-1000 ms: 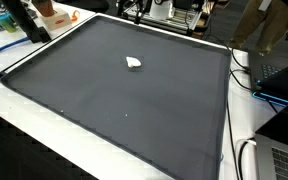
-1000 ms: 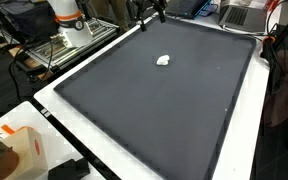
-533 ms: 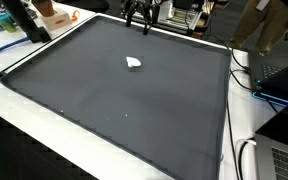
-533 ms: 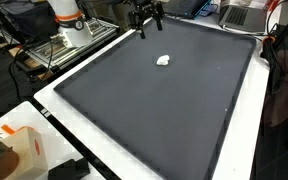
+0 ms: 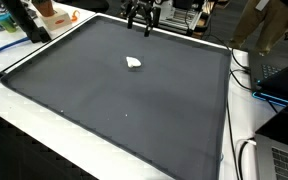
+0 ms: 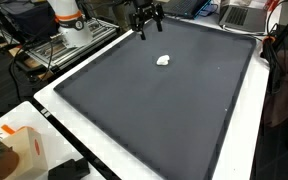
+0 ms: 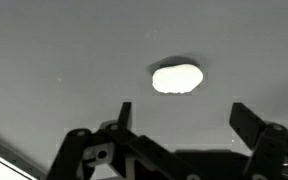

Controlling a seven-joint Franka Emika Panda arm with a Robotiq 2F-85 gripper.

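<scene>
Looking light, soft and easily crushed, the small white crumpled lump (image 5: 134, 63) lies alone on the far half of the dark grey mat (image 5: 124, 120) over the desk. Probably best pinched across its short width from above. Black two-finger tool (image 5: 141, 27) hangs near the mat's far edge, spread wide, empty. Versus a second back: tool has dropped further into view, lump unmoved.

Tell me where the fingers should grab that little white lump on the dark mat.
Likely from straight above, pinching the white lump at its middle, across its shorter width. It lies low and oval on the dark mat, with nothing beside it to block the fingers.
</scene>
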